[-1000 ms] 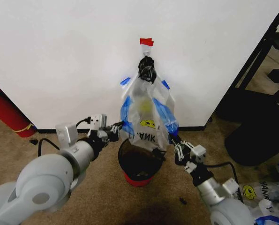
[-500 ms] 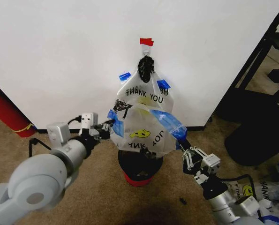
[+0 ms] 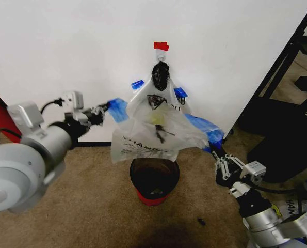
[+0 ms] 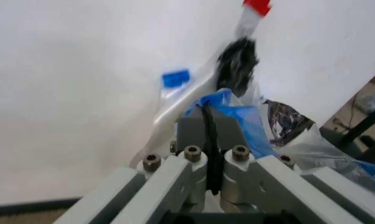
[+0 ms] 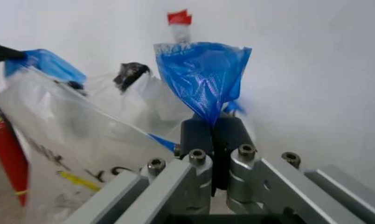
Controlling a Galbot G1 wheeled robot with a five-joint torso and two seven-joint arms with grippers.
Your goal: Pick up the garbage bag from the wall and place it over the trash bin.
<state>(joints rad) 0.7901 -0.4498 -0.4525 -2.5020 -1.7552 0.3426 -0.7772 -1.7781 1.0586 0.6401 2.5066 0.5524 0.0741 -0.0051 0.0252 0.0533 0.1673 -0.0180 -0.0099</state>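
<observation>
So both grippers are clamped on the blue-taped handles: left gripper [image 3: 108, 107] out to one side, right gripper [image 3: 215, 146] to the other and lower. The garbage bag [image 3: 154, 133] is stretched wide between them, right above the trash bin [image 3: 154, 180] (bin sits about midway between the arms), so what's left looks like straight down.

Evenly, brightly lit from above; soft faint shadows on the wall [image 3: 65, 51] beside the bag [image 3: 156, 132]. Motion-blurred bag [image 4: 237, 60] in the left wrist view; sharper in the right wrist view.
</observation>
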